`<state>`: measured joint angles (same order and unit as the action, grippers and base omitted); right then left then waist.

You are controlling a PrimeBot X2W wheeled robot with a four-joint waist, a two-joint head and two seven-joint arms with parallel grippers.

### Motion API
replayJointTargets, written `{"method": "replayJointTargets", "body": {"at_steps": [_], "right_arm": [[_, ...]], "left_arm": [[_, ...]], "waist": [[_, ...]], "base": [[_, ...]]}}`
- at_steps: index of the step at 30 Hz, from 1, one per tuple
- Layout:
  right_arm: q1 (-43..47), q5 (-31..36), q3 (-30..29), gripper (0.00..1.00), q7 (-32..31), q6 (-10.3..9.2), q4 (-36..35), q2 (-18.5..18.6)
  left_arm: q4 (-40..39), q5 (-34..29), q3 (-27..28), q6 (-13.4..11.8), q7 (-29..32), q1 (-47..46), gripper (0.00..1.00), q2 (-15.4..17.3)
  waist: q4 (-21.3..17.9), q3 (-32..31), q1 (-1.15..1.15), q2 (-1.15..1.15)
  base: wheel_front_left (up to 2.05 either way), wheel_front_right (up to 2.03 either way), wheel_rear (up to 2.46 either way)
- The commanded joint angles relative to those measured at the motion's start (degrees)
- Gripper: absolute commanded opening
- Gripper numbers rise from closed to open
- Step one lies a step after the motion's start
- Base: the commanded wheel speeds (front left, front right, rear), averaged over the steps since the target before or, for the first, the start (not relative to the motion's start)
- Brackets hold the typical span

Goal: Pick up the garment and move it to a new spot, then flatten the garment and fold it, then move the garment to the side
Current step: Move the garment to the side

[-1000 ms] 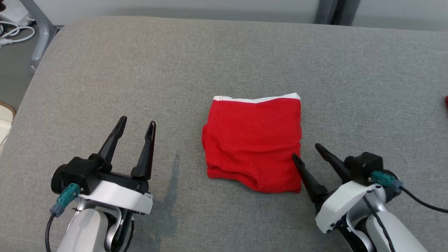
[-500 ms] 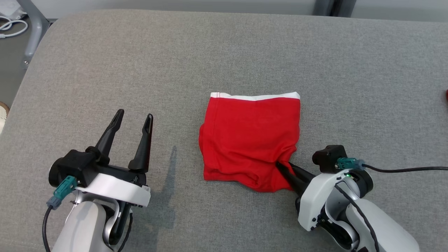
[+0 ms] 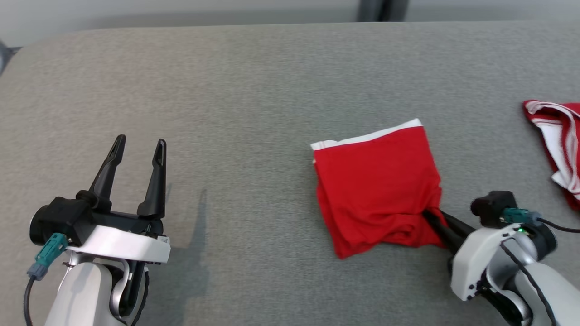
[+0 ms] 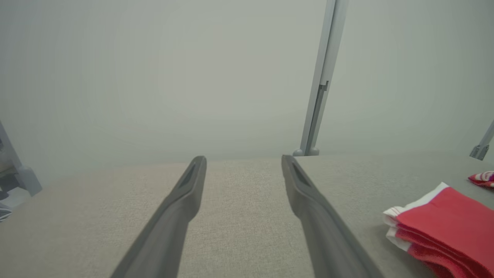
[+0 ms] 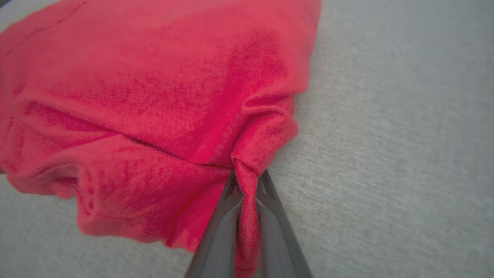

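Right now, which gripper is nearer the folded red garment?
Right. The right gripper is shut on the near right corner of the folded red garment, pinching a bunch of cloth. The left gripper is open, off to the garment's left and not touching it.

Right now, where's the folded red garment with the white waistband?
The folded red garment lies right of centre on the grey fabric surface in the head view, its near right corner pinched in the right gripper.

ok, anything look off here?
The red garment is bunched and twisted at its near right corner, where the right gripper pinches it. A striped garment lies folded at far right. Nothing else.
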<state>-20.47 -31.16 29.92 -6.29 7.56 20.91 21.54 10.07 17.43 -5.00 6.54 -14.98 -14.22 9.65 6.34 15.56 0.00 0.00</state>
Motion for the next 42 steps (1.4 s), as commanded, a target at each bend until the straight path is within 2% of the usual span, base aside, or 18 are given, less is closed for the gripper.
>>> {"method": "replayJointTargets", "body": {"at_steps": [1,7,14,19,26,30,33,34,35,36,42], "right_arm": [[1.6,0.7,-1.0,0.0,-0.9,-0.14,-0.4,1.8],[2.3,1.7,-3.7,0.0,-2.2,-0.09,-4.3,4.8],[-4.5,2.8,-4.6,0.0,-1.4,-0.09,-7.6,7.4],[-10.6,2.4,-6.1,0.0,-0.5,-0.09,-7.2,9.7],[-14.3,0.3,-13.3,0.0,1.1,-0.09,-1.1,14.3],[-15.0,-1.0,-16.5,0.0,2.2,-0.09,4.0,15.1],[-16.1,-0.3,-17.1,0.0,3.7,-0.09,8.1,14.3],[-16.8,0.1,-17.7,0.15,4.6,-0.09,9.7,13.8],[-17.3,0.3,-18.2,0.54,4.9,-0.09,11.7,13.2],[-17.5,0.5,-18.9,1.0,4.8,-0.09,13.9,12.5],[-18.2,1.5,-20.5,1.0,4.3,-0.09,22.4,9.4]], "left_arm": [[-0.6,-0.5,0.4,0.0,-0.2,0.3,1.0,0.2],[-1.9,-1.3,0.5,0.1,-0.2,-0.1,1.0,0.8],[-2.6,-1.6,-0.2,0.3,-0.1,-1.6,1.0,2.0],[-3.5,-1.8,-0.9,0.4,0.6,-2.4,1.0,3.1],[-5.0,-1.7,-2.6,0.5,2.0,-4.2,1.0,4.2],[-5.4,-1.3,-3.4,0.7,2.3,-5.2,1.0,4.8],[-5.4,-1.2,-3.9,0.7,2.5,-5.6,1.0,5.2],[-5.3,-1.1,-4.0,0.7,2.5,-5.7,1.0,5.3],[-5.2,-1.0,-4.1,0.7,2.5,-5.9,1.0,5.4],[-5.2,-0.9,-4.2,0.7,2.5,-6.1,1.0,5.4],[-4.4,-0.4,-4.2,0.2,2.0,-5.7,1.0,5.2]], "waist": [[-3.0,0.2,0.0,0.0],[-9.0,1.7,0.0,0.0],[-15.3,4.2,0.0,0.0],[-18.7,6.3,0.0,0.0],[-20.0,9.6,0.0,0.0],[-19.5,11.5,0.0,0.0],[-19.0,12.5,0.0,0.0],[-18.8,12.7,0.0,0.0],[-18.5,12.9,0.0,0.0],[-18.2,12.9,0.0,0.0],[-16.8,11.9,0.0,0.0]], "base": [[0.0,0.0,0.0],[0.0,0.0,0.0],[0.0,0.0,0.0],[0.0,0.0,0.0],[0.0,0.0,0.0],[0.0,0.0,0.0],[0.0,0.0,0.0],[0.0,0.0,0.0],[0.0,0.0,0.0],[0.0,0.0,0.0],[0.0,0.0,0.0]]}}
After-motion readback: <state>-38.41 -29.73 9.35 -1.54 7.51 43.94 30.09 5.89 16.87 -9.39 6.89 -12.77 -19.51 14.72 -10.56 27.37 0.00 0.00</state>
